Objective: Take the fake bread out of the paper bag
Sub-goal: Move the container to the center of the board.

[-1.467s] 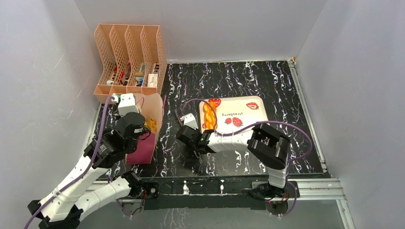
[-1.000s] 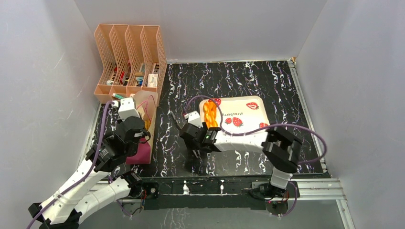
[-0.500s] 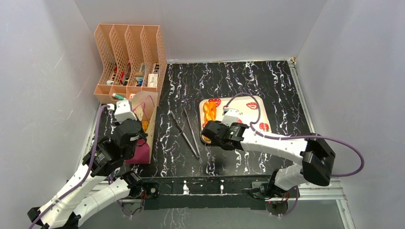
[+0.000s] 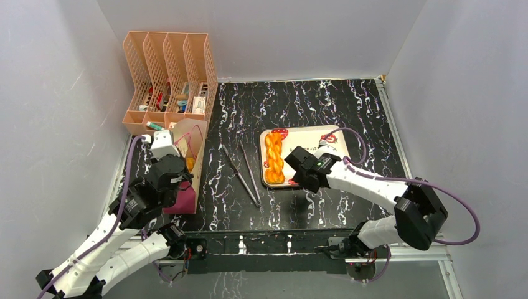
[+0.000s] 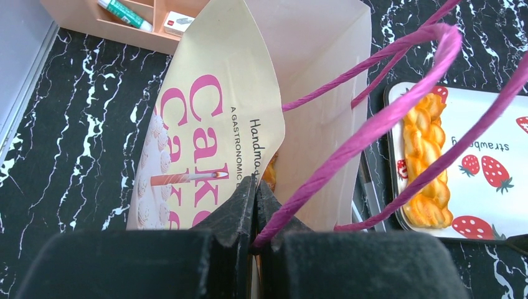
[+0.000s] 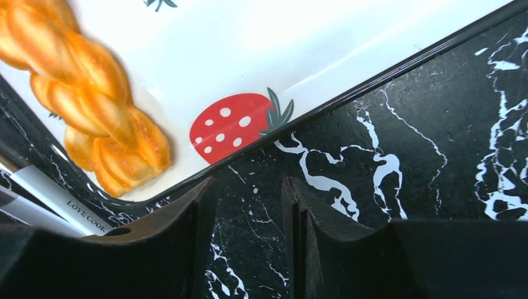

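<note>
The paper bag [image 4: 194, 142] stands at the left, mouth up. My left gripper [image 4: 185, 176] is shut on its lettered front wall [image 5: 212, 118] and a purple cord handle [image 5: 373, 124], the fingertips [image 5: 244, 194] pressed together at the rim. An orange piece of fake bread [image 5: 269, 171] shows inside the bag [image 4: 188, 164]. The long braided loaf [image 4: 274, 159] lies on the strawberry tray [image 4: 297, 138] and shows in both wrist views [image 5: 426, 156] [image 6: 87, 93]. My right gripper [image 4: 299, 182] is open and empty [image 6: 248, 193], over the table just off the tray's front edge [image 6: 311, 50].
Metal tongs [image 4: 243, 174] lie on the black marbled table between the bag and the tray, and also show in the right wrist view [image 6: 37, 193]. A peach file rack [image 4: 168, 75] with small items stands behind the bag. Grey walls close in on the left, right and back.
</note>
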